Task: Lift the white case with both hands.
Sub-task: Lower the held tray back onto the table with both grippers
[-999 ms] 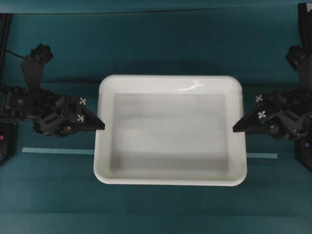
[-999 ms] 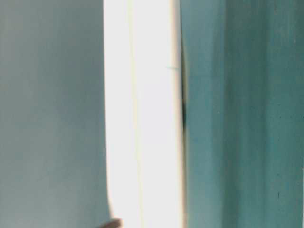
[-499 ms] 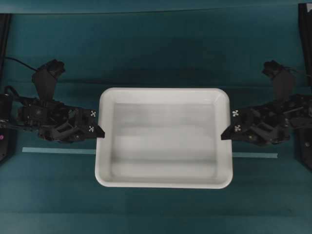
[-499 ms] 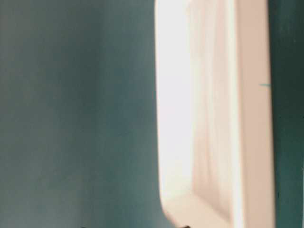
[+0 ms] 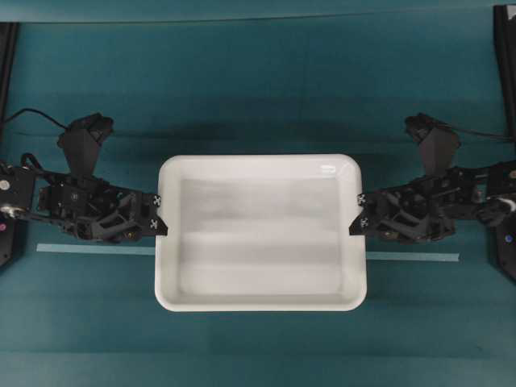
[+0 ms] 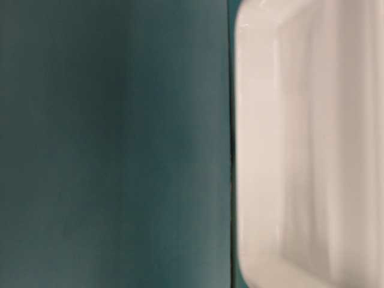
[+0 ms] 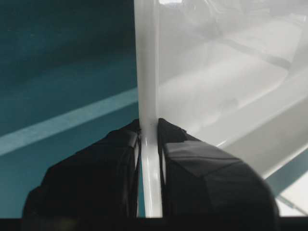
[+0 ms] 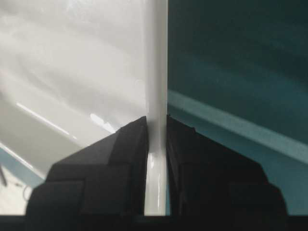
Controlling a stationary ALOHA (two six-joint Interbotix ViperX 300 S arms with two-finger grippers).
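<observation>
Now pinched tight on thin rim of white case: left gripper on left side, right gripper on right side. Held between arms over green table. Could slip or tip if one side rises faster.

A dark teal, matte tabletop is filling the whole scene. A thin, pale blue strip of tape is running left to right across it toward the near side. Black vertical frame rails are standing at the far corners.
</observation>
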